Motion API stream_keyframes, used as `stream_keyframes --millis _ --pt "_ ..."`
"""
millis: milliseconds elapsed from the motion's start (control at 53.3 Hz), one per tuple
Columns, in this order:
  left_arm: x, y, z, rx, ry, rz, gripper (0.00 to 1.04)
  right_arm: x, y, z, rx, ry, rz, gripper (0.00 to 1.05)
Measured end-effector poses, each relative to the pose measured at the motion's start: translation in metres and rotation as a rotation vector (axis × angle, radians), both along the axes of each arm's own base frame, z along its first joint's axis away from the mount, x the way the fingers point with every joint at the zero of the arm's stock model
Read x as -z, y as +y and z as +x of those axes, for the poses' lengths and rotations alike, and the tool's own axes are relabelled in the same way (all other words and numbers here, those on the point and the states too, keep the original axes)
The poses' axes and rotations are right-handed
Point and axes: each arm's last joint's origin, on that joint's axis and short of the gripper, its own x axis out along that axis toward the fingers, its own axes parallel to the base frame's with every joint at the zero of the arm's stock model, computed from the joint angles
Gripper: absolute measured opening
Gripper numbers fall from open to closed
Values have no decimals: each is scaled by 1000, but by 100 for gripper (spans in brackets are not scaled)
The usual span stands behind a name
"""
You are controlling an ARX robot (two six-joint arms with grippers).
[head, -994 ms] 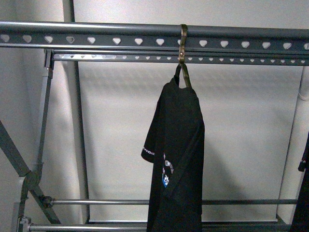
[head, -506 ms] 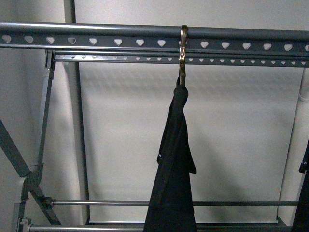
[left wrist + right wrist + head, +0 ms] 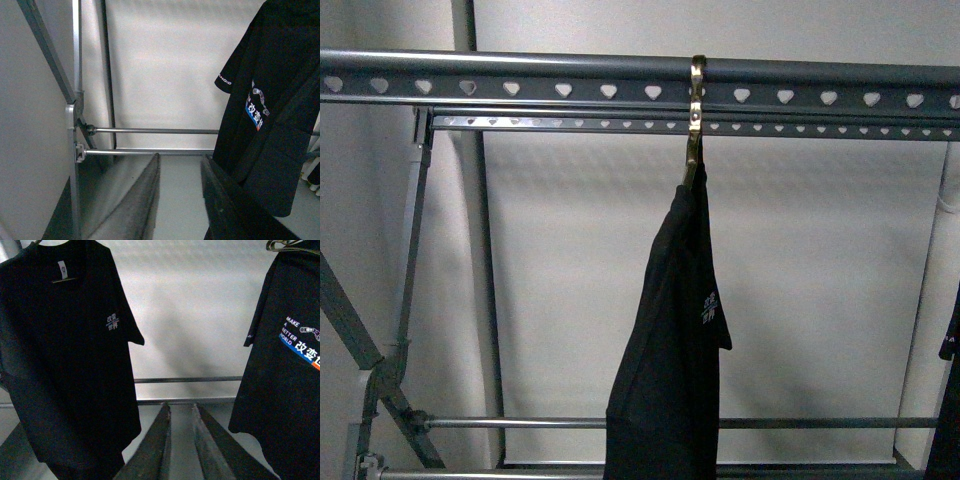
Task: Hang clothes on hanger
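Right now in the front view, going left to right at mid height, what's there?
Grey diagonal brace → slim upright post → thicker grey upright → black T-shirt hanging from the brass hanger → pale vertical pipe → edge of a second black garment at the right border.

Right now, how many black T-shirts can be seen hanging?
2: one T-shirt on the brass hanger on the rail, another T-shirt at the front view's right edge, mostly cut off.
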Motion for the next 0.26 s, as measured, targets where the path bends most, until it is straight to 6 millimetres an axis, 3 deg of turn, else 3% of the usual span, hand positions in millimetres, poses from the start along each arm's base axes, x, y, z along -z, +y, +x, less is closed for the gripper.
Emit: stream_keyframes --millis 56,262 --pt "0 0 0 0 0 0 46 0 0 0 0 0 0 42" --pt "0 0 0 0 0 0 82 0 0 0 0 0 0 77"
